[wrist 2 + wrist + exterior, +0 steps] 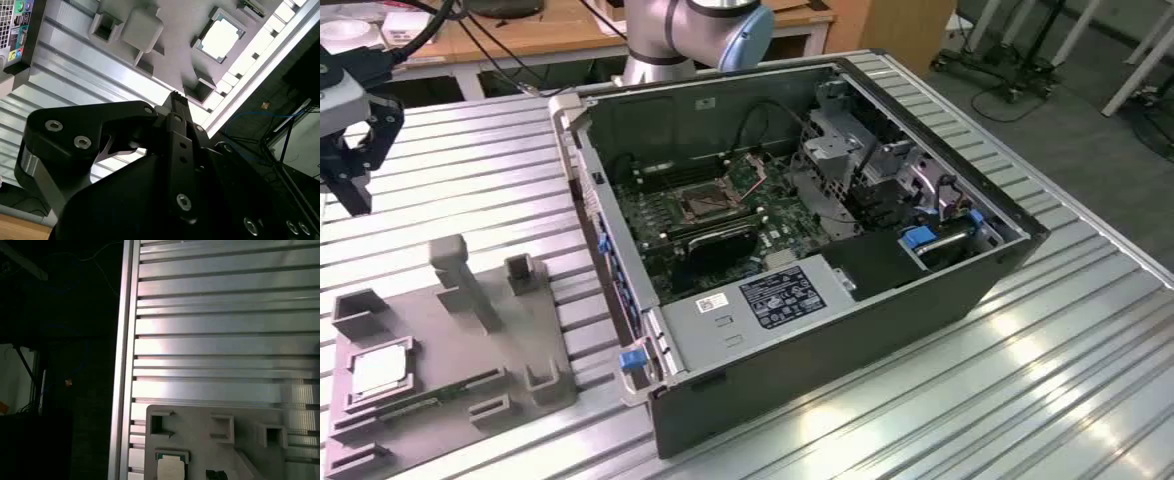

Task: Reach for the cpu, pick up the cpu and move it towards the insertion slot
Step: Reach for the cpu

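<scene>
The open black metal computer case lies on the ribbed aluminium table, its shiny-framed square insertion slot bare. On the exterior view's left, a grey plastic fixture tray cradles the cpu (flat, square, silvery top, dark green rim). The black claw hangs well apart from it, carrying nothing; it is shut.

You're working over a ribbed, silvery metal tabletop built of long parallel slats. Two things lie directly on it. An open dark computer case lies on its side across the middle. A grey moulded holder plate lies beside the case, toward the exterior view's left. In the first wrist view that plate sits just inside the tabletop's long edge.
</scene>
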Controlling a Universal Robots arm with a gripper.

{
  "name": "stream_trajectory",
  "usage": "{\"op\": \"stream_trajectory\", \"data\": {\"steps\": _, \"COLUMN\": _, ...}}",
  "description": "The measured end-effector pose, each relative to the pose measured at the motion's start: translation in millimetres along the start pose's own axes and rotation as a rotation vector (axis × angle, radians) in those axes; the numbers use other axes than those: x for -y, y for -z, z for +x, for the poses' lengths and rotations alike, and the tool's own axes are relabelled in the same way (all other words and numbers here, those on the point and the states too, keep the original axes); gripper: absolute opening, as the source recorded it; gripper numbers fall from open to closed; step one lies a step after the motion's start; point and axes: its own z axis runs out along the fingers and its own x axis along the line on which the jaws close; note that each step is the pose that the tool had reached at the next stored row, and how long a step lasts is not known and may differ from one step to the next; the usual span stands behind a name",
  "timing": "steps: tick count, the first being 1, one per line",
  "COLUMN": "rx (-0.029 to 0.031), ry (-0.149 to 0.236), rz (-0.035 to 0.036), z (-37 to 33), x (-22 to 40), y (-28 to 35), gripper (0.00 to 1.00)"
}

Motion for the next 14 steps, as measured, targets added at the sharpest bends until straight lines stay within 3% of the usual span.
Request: {"op": "stream_trajectory", "data": {"steps": 14, "rx": 0.0, "ry": 0.0, "rz": 0.0, "z": 0.0, "x": -0.7, "y": -0.1, "gripper": 0.11}}
